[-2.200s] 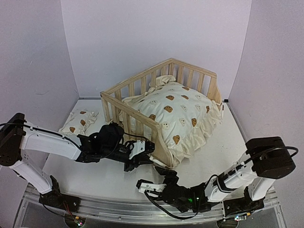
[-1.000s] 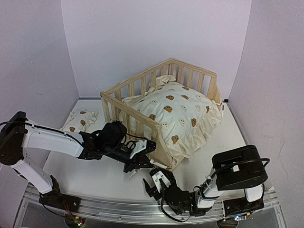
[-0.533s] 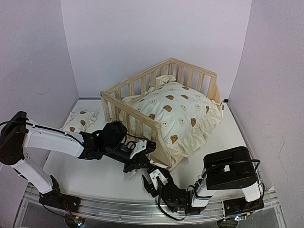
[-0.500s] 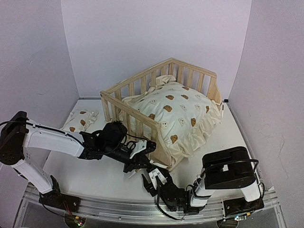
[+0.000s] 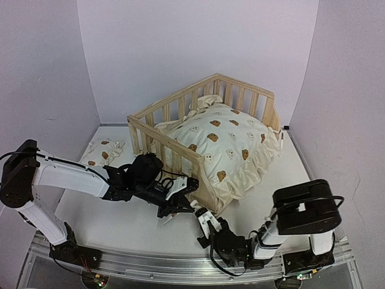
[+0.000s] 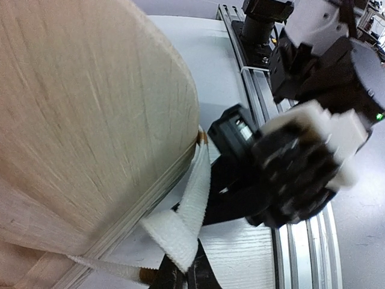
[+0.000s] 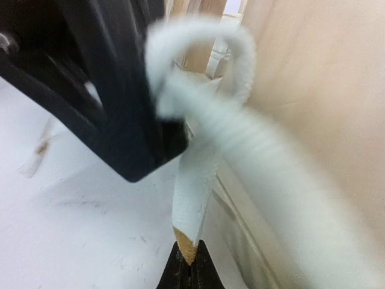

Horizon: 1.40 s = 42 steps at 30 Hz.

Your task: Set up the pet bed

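Note:
The pet bed's pine frame stands mid-table with the bear-print cushion lying in it and spilling over the open front. The small matching pillow lies to the left, outside the frame. At the frame's near corner post, my left gripper is shut on a white tie. My right gripper sits just beside it, shut on the tan-tipped end of a tie. The left gripper's black body crowds the right wrist view.
The aluminium base rail runs along the near table edge, close behind both grippers. White walls close in the left, back and right sides. The right gripper's body fills the space beside the corner post.
My right gripper has gone from open to shut, closing on the tie's end at the corner post. Its arm swung a little to the right. The left gripper kept its hold and place.

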Each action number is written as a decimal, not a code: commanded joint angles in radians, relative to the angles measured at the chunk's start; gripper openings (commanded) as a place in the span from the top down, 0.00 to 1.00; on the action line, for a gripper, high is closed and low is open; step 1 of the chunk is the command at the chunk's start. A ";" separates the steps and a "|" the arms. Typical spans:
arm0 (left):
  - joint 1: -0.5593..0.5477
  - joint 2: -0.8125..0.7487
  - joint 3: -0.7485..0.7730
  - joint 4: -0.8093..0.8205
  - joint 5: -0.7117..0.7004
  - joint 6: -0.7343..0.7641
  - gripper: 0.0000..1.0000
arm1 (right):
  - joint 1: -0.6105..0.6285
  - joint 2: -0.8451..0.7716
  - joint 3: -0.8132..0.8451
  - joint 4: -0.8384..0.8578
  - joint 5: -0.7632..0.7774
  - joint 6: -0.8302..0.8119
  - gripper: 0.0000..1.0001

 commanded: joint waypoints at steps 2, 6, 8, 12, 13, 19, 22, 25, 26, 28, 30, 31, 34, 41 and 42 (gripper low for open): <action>-0.004 0.051 0.052 0.018 -0.033 -0.008 0.99 | 0.037 -0.295 -0.115 -0.303 -0.108 0.291 1.00; -0.004 0.040 0.026 0.087 -0.121 -0.078 0.78 | 0.036 -0.423 -0.116 -0.505 -0.195 0.368 1.00; -0.004 -0.002 -0.029 0.146 -0.156 -0.111 0.68 | 0.036 -0.448 -0.120 -0.531 -0.210 0.371 1.00; -0.004 -0.119 -0.172 0.231 -0.224 -0.153 0.52 | 0.034 -0.484 -0.126 -0.574 -0.219 0.383 1.00; -0.003 -0.137 -0.203 0.235 -0.253 -0.168 0.50 | 0.034 -0.494 -0.132 -0.578 -0.222 0.387 1.00; -0.008 -0.201 -0.377 0.363 -0.394 -0.286 0.01 | 0.034 -0.520 -0.146 -0.598 -0.223 0.403 1.00; -0.039 -0.169 -0.409 0.487 -0.467 -0.268 0.00 | 0.034 -0.528 -0.151 -0.598 -0.222 0.403 1.00; -0.062 -0.091 -0.386 0.578 -0.523 -0.204 0.01 | 0.034 -0.543 -0.149 -0.598 -0.223 0.393 1.00; -0.062 -0.055 -0.371 0.599 -0.520 -0.183 0.01 | 0.033 -0.546 -0.148 -0.600 -0.220 0.389 1.00; -0.065 0.010 -0.343 0.656 -0.496 -0.163 0.01 | 0.032 -0.554 -0.147 -0.605 -0.218 0.385 1.00; -0.070 0.076 -0.320 0.721 -0.493 -0.151 0.02 | 0.031 -0.562 -0.146 -0.608 -0.220 0.384 1.00; -0.070 0.108 -0.305 0.743 -0.496 -0.147 0.03 | 0.031 -0.567 -0.145 -0.612 -0.220 0.382 1.00; -0.072 0.185 -0.280 0.816 -0.495 -0.142 0.09 | 0.031 -0.582 -0.145 -0.627 -0.222 0.385 1.00; -0.083 0.208 -0.303 0.890 -0.612 -0.171 0.82 | 0.031 -0.634 -0.146 -0.707 -0.250 0.425 1.00; -0.088 0.185 -0.319 0.890 -0.666 -0.177 0.97 | 0.031 -0.649 -0.145 -0.742 -0.257 0.456 1.00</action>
